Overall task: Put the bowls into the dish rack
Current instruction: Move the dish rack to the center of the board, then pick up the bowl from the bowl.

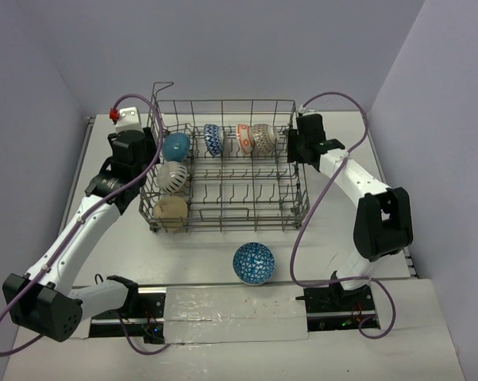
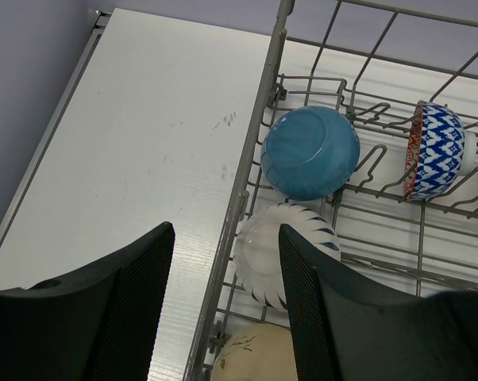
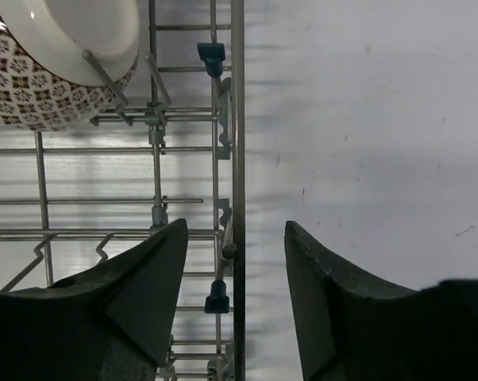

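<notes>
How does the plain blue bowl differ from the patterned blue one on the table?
The plain blue bowl lies tipped inside the dish rack, underside showing; the patterned blue bowl sits mouth-up on the table. The first is solid blue, the second blue and white. Both are round.

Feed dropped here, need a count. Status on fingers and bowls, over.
Left fingers open, empty. Right fingers open, empty. Six bowls in dish rack; one blue patterned bowl on table, nothing around it.

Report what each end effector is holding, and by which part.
Nothing is held. The left end effector and the right end effector are both open, each poised over a side wall of the rack and clamped on nothing.
</notes>
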